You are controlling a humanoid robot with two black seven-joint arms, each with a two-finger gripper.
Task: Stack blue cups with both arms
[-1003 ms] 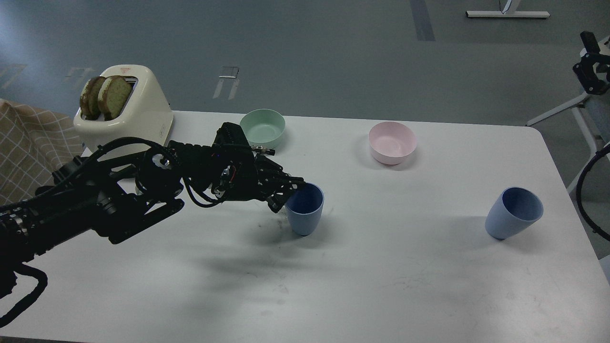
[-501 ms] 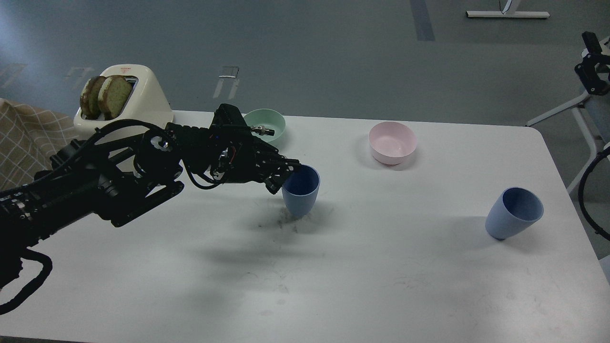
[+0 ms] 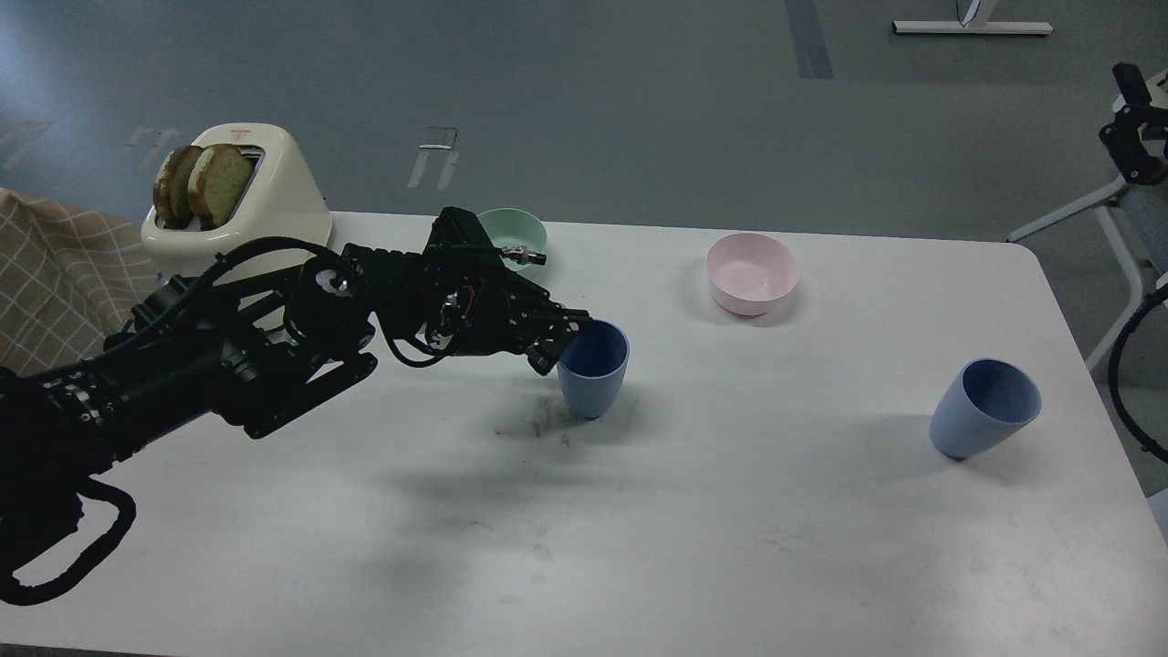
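Observation:
My left gripper point(image 3: 568, 336) is starting to open at the near-left rim of a blue cup point(image 3: 595, 372) at the middle of the white table point(image 3: 730, 547). The cup stands upright on the table, with the opening facing up. The second blue cup point(image 3: 984, 409) stands alone near the table's right edge and looks tilted. It is far to the right of the first cup. My right gripper is in view at the top right edge; a black cable loop point(image 3: 1124, 365) also shows at the right edge.
A cream toaster point(image 3: 274, 205) with two bread slices stands at the back left. A mint-green bowl point(image 3: 522, 226) sits just behind my left wrist. A pale pink bowl point(image 3: 751, 272) sits at the back, right of centre. A checked cloth point(image 3: 55, 274) lies at the left.
My left gripper has moved the blue cup slightly back on the table, and is now starting to let it go. The other cup has not moved.

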